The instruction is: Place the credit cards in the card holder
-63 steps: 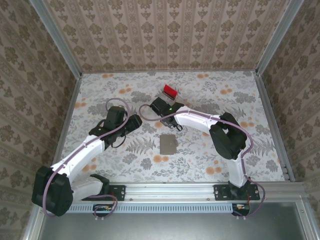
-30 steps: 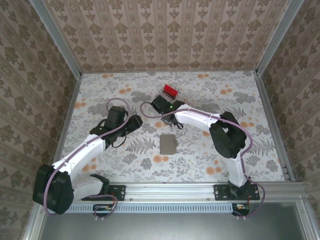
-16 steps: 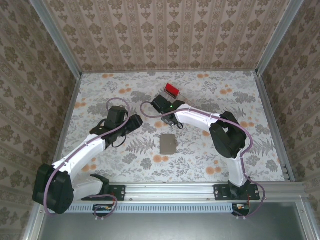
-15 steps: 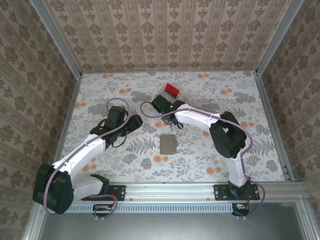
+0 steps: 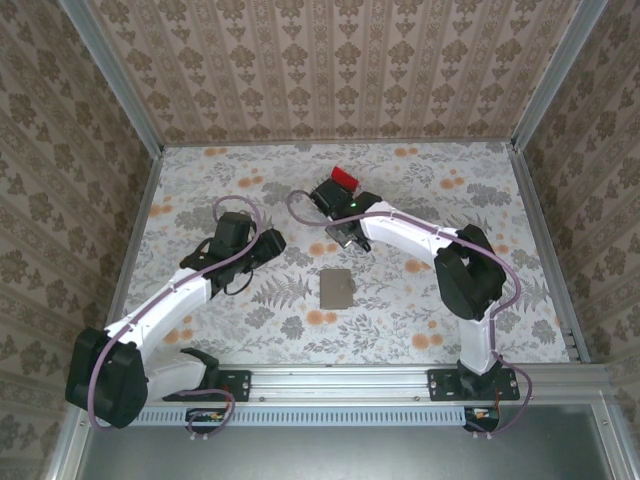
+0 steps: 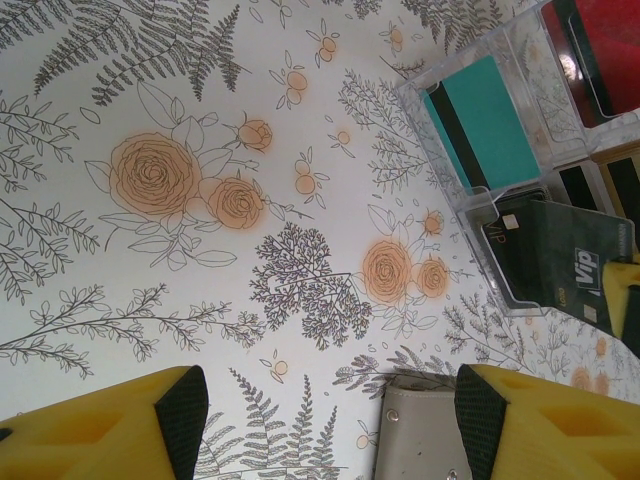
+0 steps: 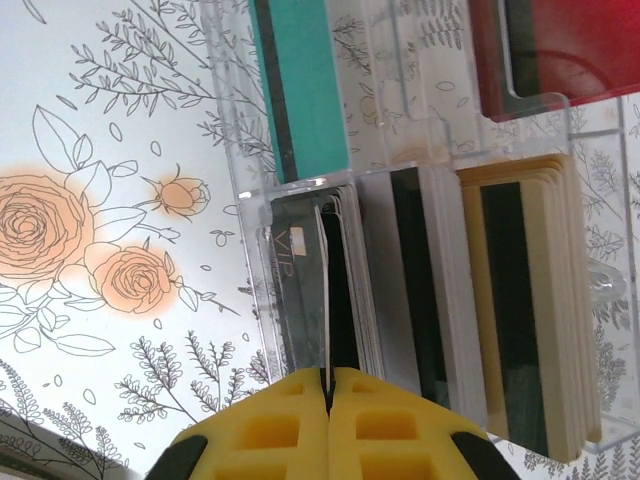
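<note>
Several pockets of cards stand in the clear rack (image 7: pixel 240 120) at the far middle of the counter (image 5: pixel 200 180). The right gripper (image 7: pixel 327 385) has its jaws pressed together on the edge of one dark card (image 6: pixel 570 262), in the pocket just beside the teal card (image 7: pixel 300 80). To do this well, I'd say draw it out straight along the pocket walls, without twisting, since its neighbours are packed against it and might ride out too. The card holder (image 5: pixel 336 288) lies flat nearer the arms, well apart from the rack, with bare counter between for the carry. The left gripper (image 6: pixel 325 415) hangs wide open and empty to the left of the holder.
</note>
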Robot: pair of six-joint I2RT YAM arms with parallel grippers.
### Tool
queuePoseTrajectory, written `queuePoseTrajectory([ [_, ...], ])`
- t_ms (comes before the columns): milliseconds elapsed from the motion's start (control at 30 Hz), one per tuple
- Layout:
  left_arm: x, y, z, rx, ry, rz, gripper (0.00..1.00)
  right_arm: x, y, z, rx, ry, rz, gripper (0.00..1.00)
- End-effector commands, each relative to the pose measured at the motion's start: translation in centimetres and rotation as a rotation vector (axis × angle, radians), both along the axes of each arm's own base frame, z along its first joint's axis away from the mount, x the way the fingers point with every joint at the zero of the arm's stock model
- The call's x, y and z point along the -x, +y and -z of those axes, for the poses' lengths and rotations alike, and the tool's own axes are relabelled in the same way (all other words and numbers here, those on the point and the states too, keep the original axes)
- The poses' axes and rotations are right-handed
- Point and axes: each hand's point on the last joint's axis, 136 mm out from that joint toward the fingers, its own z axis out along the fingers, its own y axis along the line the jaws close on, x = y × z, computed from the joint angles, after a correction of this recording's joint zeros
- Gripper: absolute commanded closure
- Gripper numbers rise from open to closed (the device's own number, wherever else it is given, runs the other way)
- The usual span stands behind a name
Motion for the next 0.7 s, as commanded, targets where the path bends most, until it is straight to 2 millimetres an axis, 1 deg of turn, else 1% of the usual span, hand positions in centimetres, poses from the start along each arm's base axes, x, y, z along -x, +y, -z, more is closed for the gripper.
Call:
queuePoseTrajectory([
  [0,-0.4,-0.2,-0.7,0.020,-0.010,-0.002,0.30,0.2,-0.2,-1.1,-0.051,0.016,0.024,0.98],
  [100,-0.4,-0.2,-0.7,0.019,-0.007,-0.001,0.30,0.0,-0.1,-1.4,-0.076,0.015,0.030,0.98],
  [233,-0.4,-0.2,-0.6,0.022,-0.006,-0.001,0.30,-0.1,-0.1,-1.2,-0.115,0.044,0.034,0.99],
  [333,-0.4,-0.3,-0.7,0.024,-0.008,0.002,0.30,0.0,0.0,-1.8,-0.156,0.066,0.030,1.00],
  [467,-0.4,-0.3,-0.7,0.028,-0.009,0.002,0.30,0.6,0.5,-3.2,-0.293,0.107,0.044,1.00],
  [667,-0.5,-0.6,-0.9,0.037,-0.012,0.008,0.30,1.0,-0.3,-4.6,-0.495,0.221,0.156,1.00],
])
